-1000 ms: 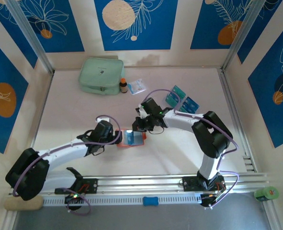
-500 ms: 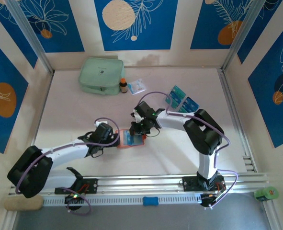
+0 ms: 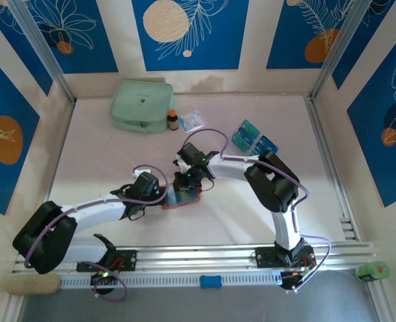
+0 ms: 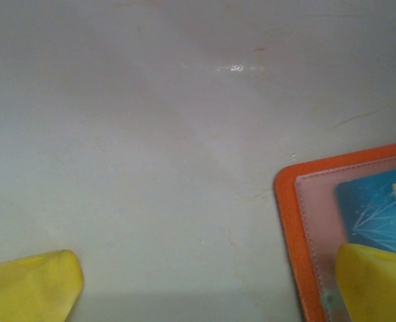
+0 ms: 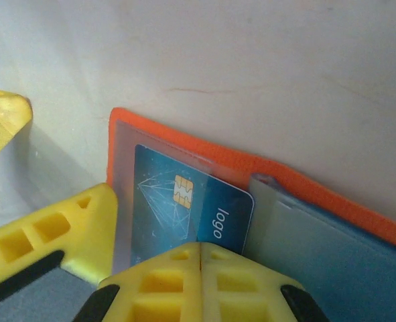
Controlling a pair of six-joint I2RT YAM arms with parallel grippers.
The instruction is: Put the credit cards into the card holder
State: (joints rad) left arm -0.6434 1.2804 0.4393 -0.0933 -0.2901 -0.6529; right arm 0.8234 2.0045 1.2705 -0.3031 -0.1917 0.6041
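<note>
The orange card holder (image 3: 175, 204) lies open on the table between both arms. A blue credit card (image 5: 177, 201) with a gold chip sits partly under its clear left pocket (image 5: 124, 174). My right gripper (image 5: 201, 247) is shut, its joined tips resting against the card's near edge; it hangs over the holder (image 3: 186, 182). My left gripper (image 4: 204, 288) is open, straddling the holder's left rim (image 4: 285, 201), with one finger (image 4: 375, 282) pressing on the pocket beside the card (image 4: 375, 208). Two more teal and blue credit cards (image 3: 246, 132) (image 3: 266, 145) lie at the back right.
A mint-green zip pouch (image 3: 141, 106) stands at the back left, with a small brown bottle (image 3: 173, 119) and a white-and-blue packet (image 3: 191, 121) beside it. An aluminium rail (image 3: 204, 258) runs along the near edge. A green roll (image 3: 372, 271) sits off the table's front right.
My right gripper has moved left and nearer, over the holder, pushing the blue card further into the pocket. The holder shifted slightly left. The left gripper stayed at the holder's edge.
</note>
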